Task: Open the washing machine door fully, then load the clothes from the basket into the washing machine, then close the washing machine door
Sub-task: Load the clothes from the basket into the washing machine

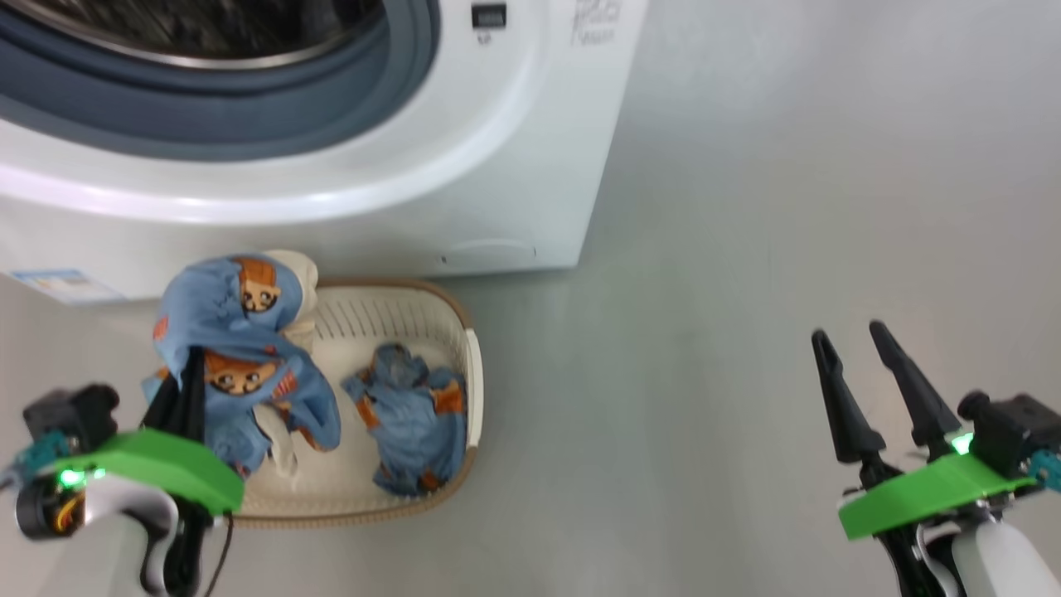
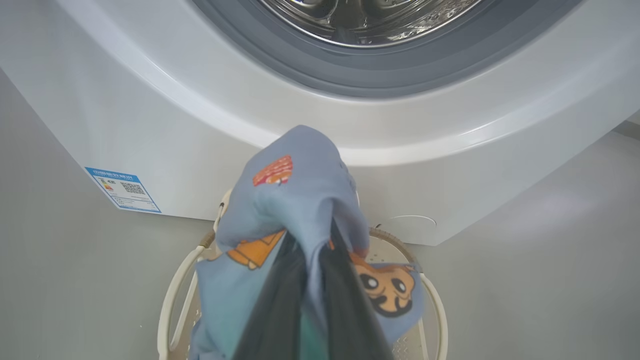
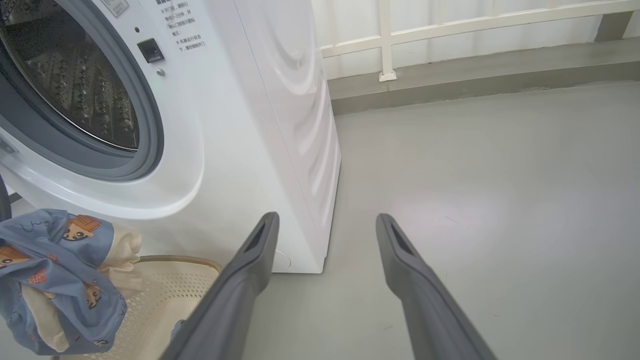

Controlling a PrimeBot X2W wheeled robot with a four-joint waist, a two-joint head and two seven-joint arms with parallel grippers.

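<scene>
Grey floor, clothes pinched in left claw, above basket

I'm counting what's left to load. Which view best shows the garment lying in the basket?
Head view: the crumpled blue garment lies whole on the basket floor. In the left wrist view the held garment covers it; the right wrist view gives at most a scrap.

The clothes hide the tips of the left gripper; at 12 o'clock the edge cuts the drum.
</scene>
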